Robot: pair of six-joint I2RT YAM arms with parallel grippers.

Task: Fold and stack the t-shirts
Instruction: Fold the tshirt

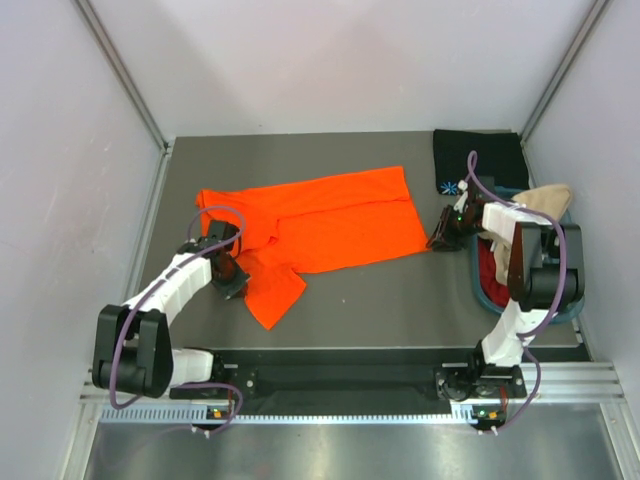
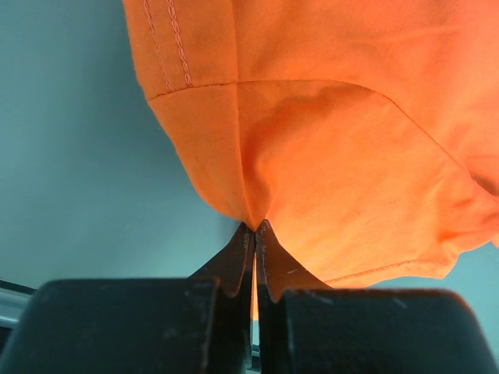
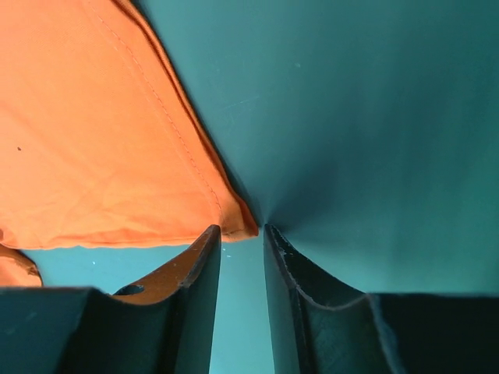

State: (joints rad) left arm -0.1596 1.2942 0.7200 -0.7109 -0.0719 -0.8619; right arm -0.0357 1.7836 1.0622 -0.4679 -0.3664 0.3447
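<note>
orange t-shirt (image 1: 330, 225): light, limp. left gripper (image 2: 255, 228) jaws pinch its left fold; right gripper (image 3: 242, 234) jaws open beside right hem corner, no hold yet.

L arm, the left arm (image 1: 172, 283): white moulded link shells, black cylindrical joint housings, black base block. R arm, the right arm (image 1: 519, 262): same build. Thin purple cables (image 1: 472, 172) run along both. left gripper (image 2: 256, 227) and right gripper (image 3: 242, 231): matte black, two flat fingers (image 3: 300, 274) tapering to thin tips, faces lightly scuffed. Screws too small to tell.
</note>
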